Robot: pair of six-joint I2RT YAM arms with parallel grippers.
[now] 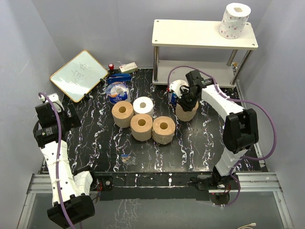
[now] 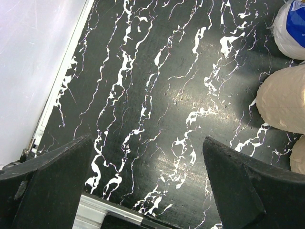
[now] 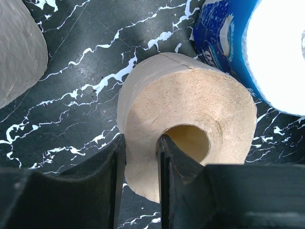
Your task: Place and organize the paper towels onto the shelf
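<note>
While the left gripper (image 2: 147, 157) hangs wide open over the black table (image 2: 157, 71) and holds nothing, the right gripper (image 3: 141, 143) is busy with a tan roll (image 3: 190, 100). One of its fingers (image 3: 102, 176) is outside the roll and the other is down in the hole, and they pinch the soft wall between them. That roll stands on the table right beside a blue-wrapped roll (image 3: 219, 33), near the front of the shelf (image 1: 200, 33). So this step looks like the grab. Only the dotted roll (image 1: 234, 20) is on the shelf, up on top. Next, I think, the arm must lift the roll straight up, clear of the blue one, and carry it to a free spot.
</note>
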